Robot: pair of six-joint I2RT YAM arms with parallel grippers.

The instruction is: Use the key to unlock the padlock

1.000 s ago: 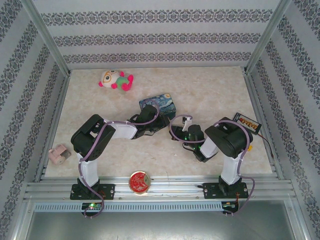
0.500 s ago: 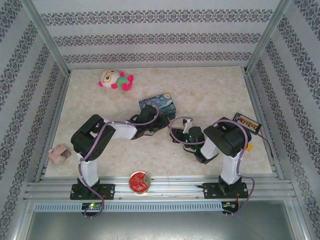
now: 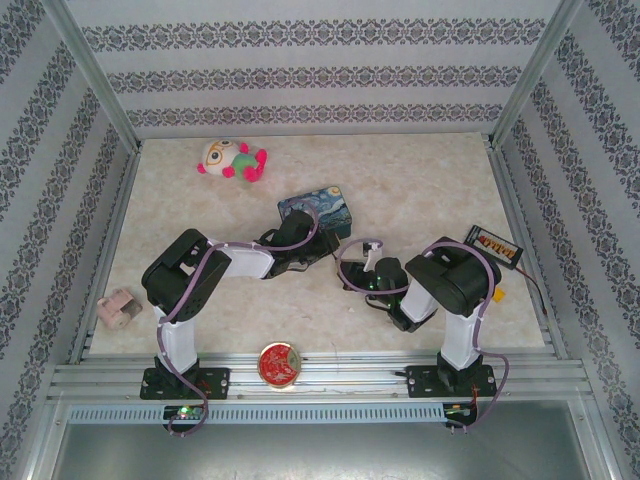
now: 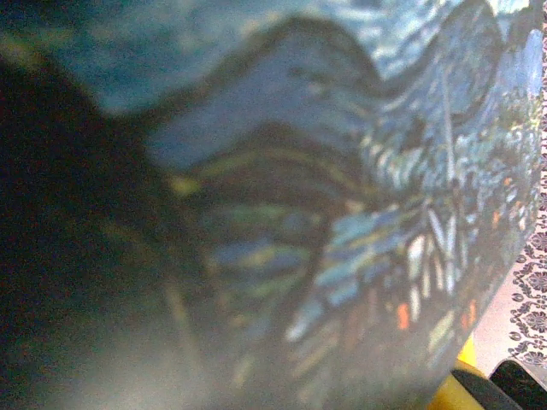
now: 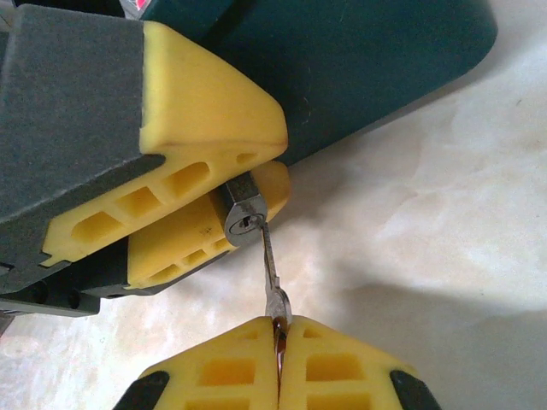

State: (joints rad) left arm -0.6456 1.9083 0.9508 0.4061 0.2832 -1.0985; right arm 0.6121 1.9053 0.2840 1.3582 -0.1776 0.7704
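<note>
Right wrist view. The right gripper (image 5: 279,329) sits at the lower edge with its two yellow fingers pressed together, pinching the ring-like head of the key (image 5: 269,269). The thin silvery blade runs straight out from the fingertips, up and slightly left, and its tip meets the keyhole in the end face of the padlock (image 5: 245,215). How far the blade has entered the keyhole cannot be judged from this angle.

The padlock lies directly ahead of the right gripper, just beyond the length of the key. It is clamped between the two yellow fingers of the left gripper (image 5: 265,171), which comes in from the upper left, one finger above the lock body and one below it. The keyhole face is turned toward the right gripper. The shackle is hidden behind the fingers.

Beyond the left gripper, farther from the right fingertips, stands the blue painted tin (image 5: 385,68), resting on the pale marbled table (image 5: 444,213).

Left wrist view. The painted side of the tin lies close to the lens and blurred, with a yellow finger edge at the lower right.

Top external view. The two arms converge near the table's middle, on the near side of the tin. A plush toy (image 3: 232,160) lies well beyond the grippers. A round red lid (image 3: 279,363) sits behind them, between the arm bases.
</note>
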